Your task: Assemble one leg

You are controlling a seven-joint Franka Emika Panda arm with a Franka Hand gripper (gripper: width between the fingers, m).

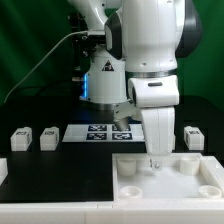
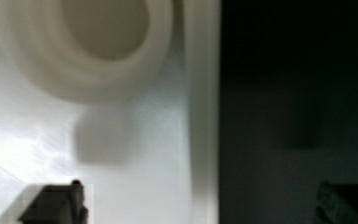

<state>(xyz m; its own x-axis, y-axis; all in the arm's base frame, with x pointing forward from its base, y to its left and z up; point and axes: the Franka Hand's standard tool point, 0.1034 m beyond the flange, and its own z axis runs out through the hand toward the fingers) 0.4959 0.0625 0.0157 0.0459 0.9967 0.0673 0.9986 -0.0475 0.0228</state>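
Three small white legs with black tags lie on the black table in the exterior view: two at the left point(image 1: 20, 138) point(image 1: 48, 136) and one at the right point(image 1: 193, 135). The large white panel point(image 1: 200, 186) lies at the front. My gripper point(image 1: 154, 162) hangs low over the panel's far rim, pointing down. In the wrist view the gripper point(image 2: 197, 205) is open and empty, its dark fingertips point(image 2: 51, 203) wide apart, straddling the panel's edge point(image 2: 190, 110). A round socket point(image 2: 87, 35) in the panel lies just ahead of it. No leg shows in the wrist view.
The marker board point(image 1: 97, 132) lies flat on the table behind the panel, partly hidden by the arm. The black table point(image 2: 291, 110) shows beside the panel's edge. A cable runs behind the arm at the exterior view's left.
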